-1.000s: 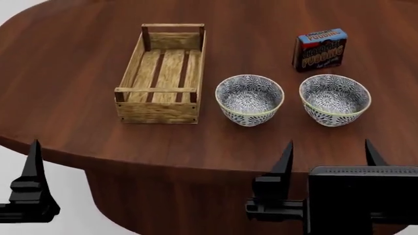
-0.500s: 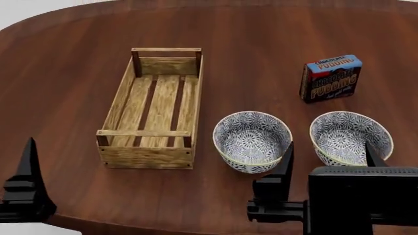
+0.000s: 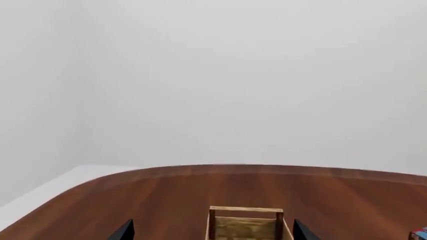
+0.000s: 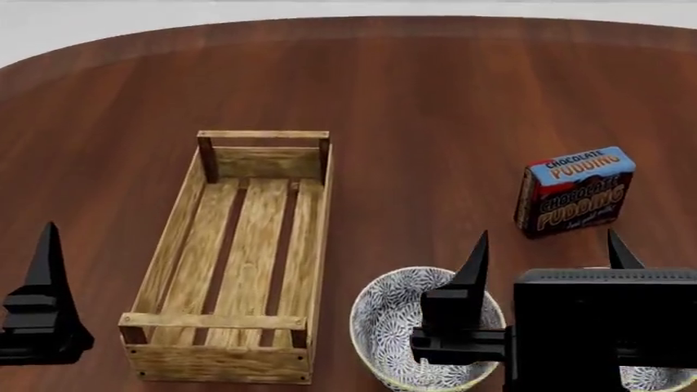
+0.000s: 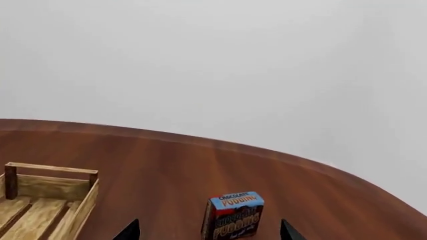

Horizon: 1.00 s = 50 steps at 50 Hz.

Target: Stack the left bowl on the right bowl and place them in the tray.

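Note:
The left bowl (image 4: 384, 320), white with a blue pattern, sits at the bottom of the head view, partly hidden behind my right gripper (image 4: 548, 245). Only a sliver of the right bowl (image 4: 657, 380) shows at the bottom right corner. The tray (image 4: 261, 135), a long crate of light wood, lies empty to the left of the bowls and also shows in the wrist views, tray (image 3: 245, 210) and tray (image 5: 50, 170). My right gripper (image 5: 210, 229) is open and holds nothing. My left gripper (image 3: 212, 231) is open too, and one of its fingers (image 4: 46, 278) stands left of the tray.
A blue chocolate pudding box (image 4: 575, 193) stands upright behind the bowls, on the right; the same pudding box (image 5: 233, 215) shows in the right wrist view. The dark round wooden table (image 4: 436, 98) stretches far beyond the tray. A pale wall lies behind it.
The head view has moved forward over the table: tray, bowls and box slid down the picture, and the right bowl is nearly out of view. Both grippers stay open.

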Available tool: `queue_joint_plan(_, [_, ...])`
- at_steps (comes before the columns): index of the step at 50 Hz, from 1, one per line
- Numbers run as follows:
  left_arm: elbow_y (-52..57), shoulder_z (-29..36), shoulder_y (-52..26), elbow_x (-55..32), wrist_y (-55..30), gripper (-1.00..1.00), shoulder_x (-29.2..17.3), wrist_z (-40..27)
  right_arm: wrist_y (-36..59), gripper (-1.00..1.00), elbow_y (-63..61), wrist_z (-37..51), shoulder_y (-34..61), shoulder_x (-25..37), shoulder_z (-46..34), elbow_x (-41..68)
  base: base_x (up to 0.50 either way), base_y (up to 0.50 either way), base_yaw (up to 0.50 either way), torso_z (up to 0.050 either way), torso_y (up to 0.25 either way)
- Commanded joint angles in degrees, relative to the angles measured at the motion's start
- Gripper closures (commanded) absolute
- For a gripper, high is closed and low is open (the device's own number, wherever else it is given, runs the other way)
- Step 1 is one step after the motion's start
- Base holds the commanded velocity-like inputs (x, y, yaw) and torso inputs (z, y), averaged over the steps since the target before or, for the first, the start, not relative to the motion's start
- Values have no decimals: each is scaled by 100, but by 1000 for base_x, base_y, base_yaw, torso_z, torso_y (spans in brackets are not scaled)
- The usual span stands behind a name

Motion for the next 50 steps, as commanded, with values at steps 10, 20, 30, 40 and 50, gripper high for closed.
queue_joint_plan(10, [-70,99,117,-1,179,-100,-50,-53,-182,-100,56,70,-202,3,52,46,500,0,0,0,1])
queue_joint_plan(20, [-113,93,182,-16,266,-100,-73,-76,-261,-100,119,88,-270,8,46,79,500,0,0,0,0])
queue_joint_plan(30, [-112,138,191,-13,301,-100,-109,-115,-427,-100,157,113,-348,16,93,110,392,2,0,0,2])
queue_joint_plan(40, [-99,172,200,-7,311,-100,-157,-159,-508,-100,100,45,-365,31,89,214,3,0,0,0,-225])
queue_joint_plan(50, [-66,141,206,-61,293,-100,-188,-195,-335,-100,-49,79,-271,73,38,219,-2,0,0,0,-250])
